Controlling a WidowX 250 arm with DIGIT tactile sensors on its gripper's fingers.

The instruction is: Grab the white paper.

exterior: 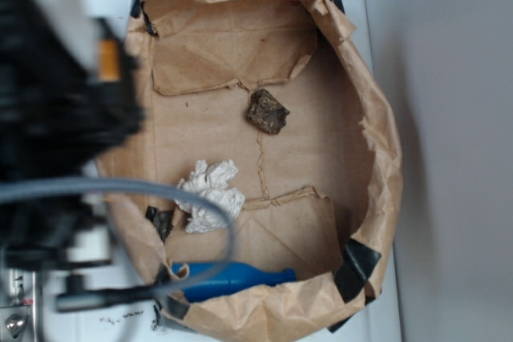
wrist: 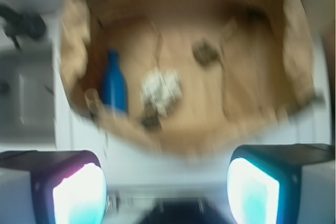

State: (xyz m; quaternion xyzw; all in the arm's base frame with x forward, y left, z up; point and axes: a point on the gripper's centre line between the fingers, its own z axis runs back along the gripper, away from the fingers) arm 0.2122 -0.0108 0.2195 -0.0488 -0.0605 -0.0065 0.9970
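Gripper [wrist: 167, 190] spread wide, empty, fingers [wrist: 79, 195] at bottom of blurred wrist view. White paper [exterior: 210, 195] lies lower left of centre on brown paper lining [exterior: 377, 142], between blue bottle [exterior: 228, 278] and dark lump [exterior: 267, 111].

On my exterior view the arm [exterior: 48, 110] is a blurred black bulk with a small orange patch near its top. A grey cable [exterior: 120, 190] loops off it. On my wrist view the gripper [wrist: 165, 190] has two dark fingers [wrist: 79, 190] with pale, cyan-tinted pads.
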